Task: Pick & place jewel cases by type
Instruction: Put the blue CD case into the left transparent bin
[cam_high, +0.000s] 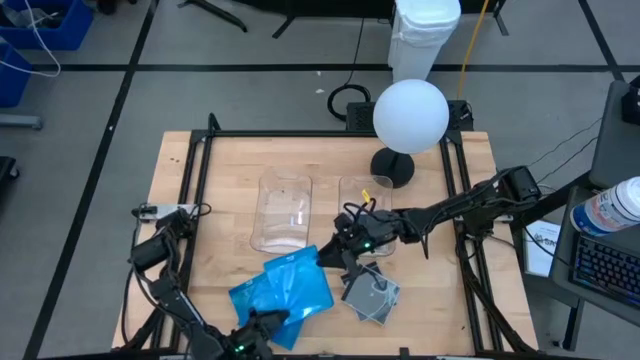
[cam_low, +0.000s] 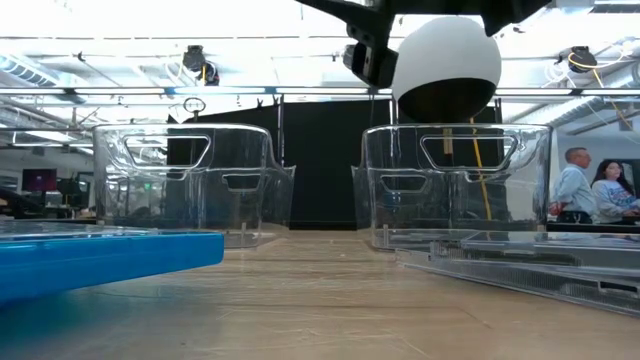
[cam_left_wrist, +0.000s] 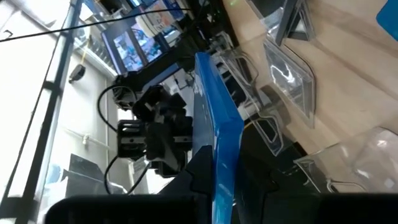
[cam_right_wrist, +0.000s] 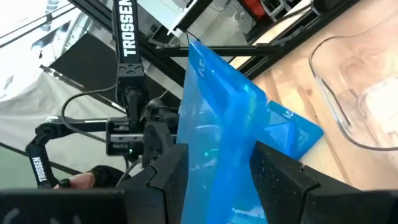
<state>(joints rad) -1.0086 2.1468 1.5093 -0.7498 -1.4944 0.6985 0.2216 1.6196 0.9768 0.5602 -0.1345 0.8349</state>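
Blue cases: a pile of thin, flat, bright blue plastic jewel cases (cam_high: 285, 288) lies on the front part of the wooden counter (cam_high: 220, 170), in front of the left bin.
Lifted case: one bright blue jewel case (cam_right_wrist: 217, 124) stands on edge between the fingers of both tools; the left wrist view shows it edge-on (cam_left_wrist: 219, 143).
Grey cases: a small stack of clear and dark grey square jewel cases (cam_high: 371, 290) lies flat just right of the blue pile, in front of the right bin.
Right tool: the right tool (cam_high: 335, 255) is at the blue pile's rear edge, part open around the upright blue case.
Left tool: the left tool (cam_high: 262, 325) is at the pile's front edge, clenched on the same case.
Bins: two clear rectangular plastic bins, left (cam_high: 283, 212) and right (cam_high: 368, 205), stand side by side at mid-counter.
Lamp: a white globe lamp on a black base (cam_high: 410, 115) stands behind the right bin.
Room: two people (cam_low: 592, 190) show far behind the counter.
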